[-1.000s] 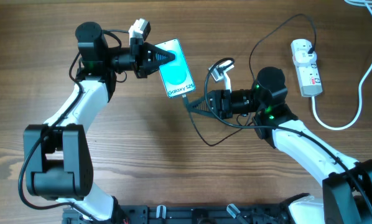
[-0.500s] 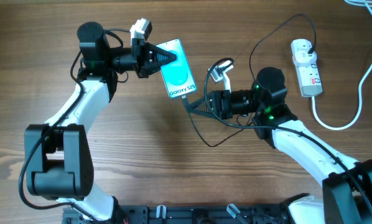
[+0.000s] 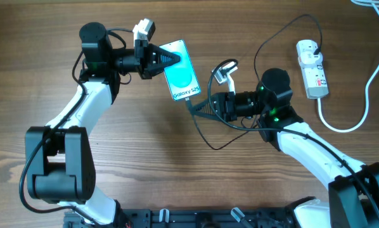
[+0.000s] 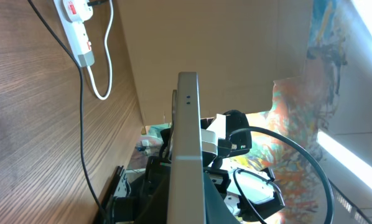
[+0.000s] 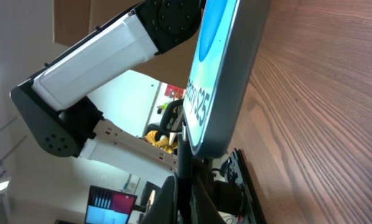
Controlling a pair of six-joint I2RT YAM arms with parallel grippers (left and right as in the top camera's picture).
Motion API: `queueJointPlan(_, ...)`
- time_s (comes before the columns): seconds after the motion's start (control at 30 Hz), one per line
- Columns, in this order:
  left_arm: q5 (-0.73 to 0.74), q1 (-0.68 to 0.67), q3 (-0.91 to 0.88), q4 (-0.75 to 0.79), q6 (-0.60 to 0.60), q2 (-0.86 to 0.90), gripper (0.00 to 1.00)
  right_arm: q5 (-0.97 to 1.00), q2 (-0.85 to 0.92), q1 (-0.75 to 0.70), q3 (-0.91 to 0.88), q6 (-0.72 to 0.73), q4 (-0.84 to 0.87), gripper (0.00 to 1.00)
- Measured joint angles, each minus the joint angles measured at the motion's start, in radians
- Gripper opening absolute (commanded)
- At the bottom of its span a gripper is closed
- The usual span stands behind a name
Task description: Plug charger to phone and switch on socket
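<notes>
The phone (image 3: 181, 71) with its cyan screen and "Galaxy S25" text is held off the table by my left gripper (image 3: 169, 58), shut on its left long edge; its grey side edge shows in the left wrist view (image 4: 187, 143). My right gripper (image 3: 194, 105) is shut on the charger cable's connector tip (image 5: 183, 163), which meets the phone's lower short edge (image 5: 218, 93). The thin black charger cable (image 3: 265, 41) runs to a black plug in the white socket strip (image 3: 312, 68) at the far right, also seen in the left wrist view (image 4: 76, 30).
The socket's thick white cord (image 3: 360, 95) loops along the right edge of the wooden table (image 3: 145, 164). A slack loop of charger cable (image 3: 218, 142) lies below my right gripper. A dark rail (image 3: 202, 218) runs along the front edge.
</notes>
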Motion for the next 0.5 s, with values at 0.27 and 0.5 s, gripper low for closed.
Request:
queueJointPlan(0.27,0.007,0.006,0.0,-0.051,0.003,0.0,0.04,-0.004,0.0,0.0,0.0,0.0,-0.002,0.04)
queueJointPlan(0.5,0.007,0.006,0.0,-0.056,0.003,0.0,0.04,-0.004,0.0,0.0,0.0,0.008,-0.002,0.04)
